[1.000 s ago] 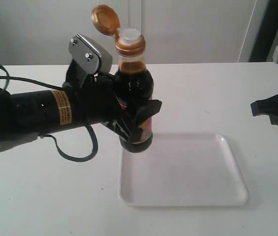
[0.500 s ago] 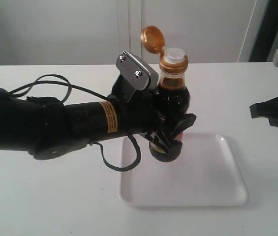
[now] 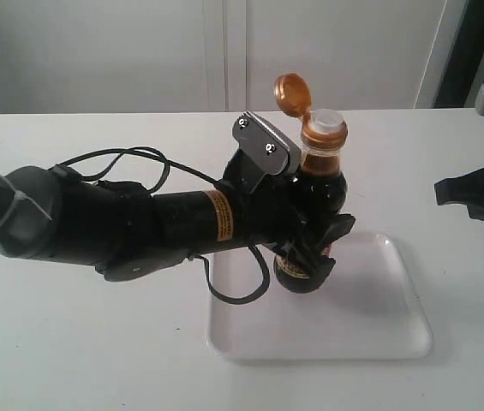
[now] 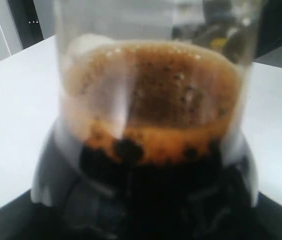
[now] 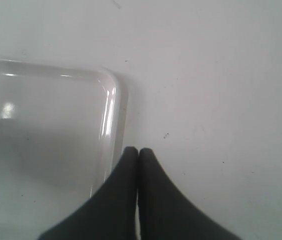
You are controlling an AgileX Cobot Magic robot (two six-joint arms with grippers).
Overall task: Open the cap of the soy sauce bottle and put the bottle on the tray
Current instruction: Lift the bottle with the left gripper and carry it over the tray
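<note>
The soy sauce bottle (image 3: 317,193) stands upright over the left part of the white tray (image 3: 379,312), and I cannot tell whether its base touches it. Its golden-brown cap (image 3: 291,92) is flipped open behind the white spout (image 3: 324,123). My left gripper (image 3: 314,244) is shut on the bottle's labelled body. In the left wrist view the bottle (image 4: 150,100) fills the frame, foam above dark liquid. My right gripper (image 5: 139,151) is shut on nothing, hovering by the tray's corner (image 5: 112,90); it appears at the right edge as right gripper (image 3: 473,193).
The white table (image 3: 96,342) lies around the tray. A black cable (image 3: 130,158) loops over the left arm. A wall stands behind the table's far edge.
My left arm carried the bottle rightward and lower, from beside the tray's left edge to over the tray. The cap stayed open. The right gripper did not move.
</note>
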